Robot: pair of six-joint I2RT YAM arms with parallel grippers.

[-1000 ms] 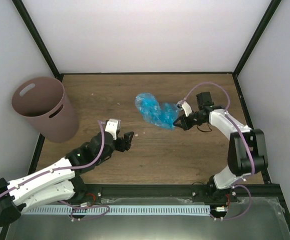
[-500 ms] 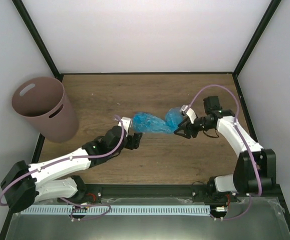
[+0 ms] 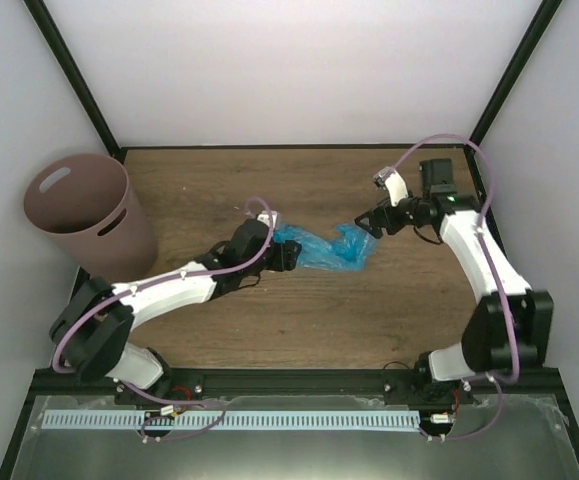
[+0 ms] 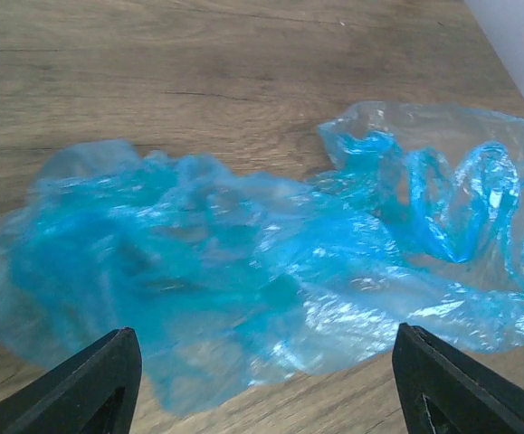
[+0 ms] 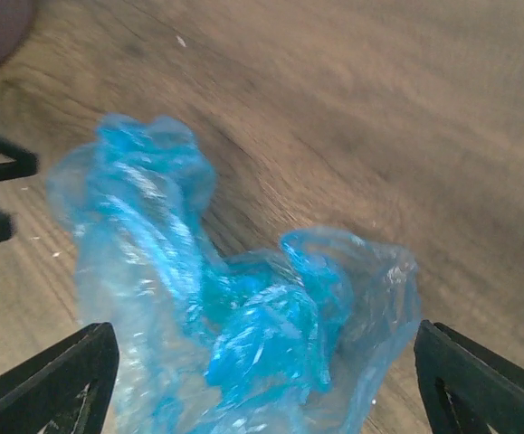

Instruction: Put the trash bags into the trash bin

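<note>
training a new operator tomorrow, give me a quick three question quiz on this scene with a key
1. True or false: the blue trash bag is already inside the trash bin.
2. The bag lies between the left gripper and the right gripper. Which one is nearer the bin? A) left B) right
3. Fill in: the jaws of both grippers stand ____.
Key: 1 false; 2 A; 3 open.
</note>
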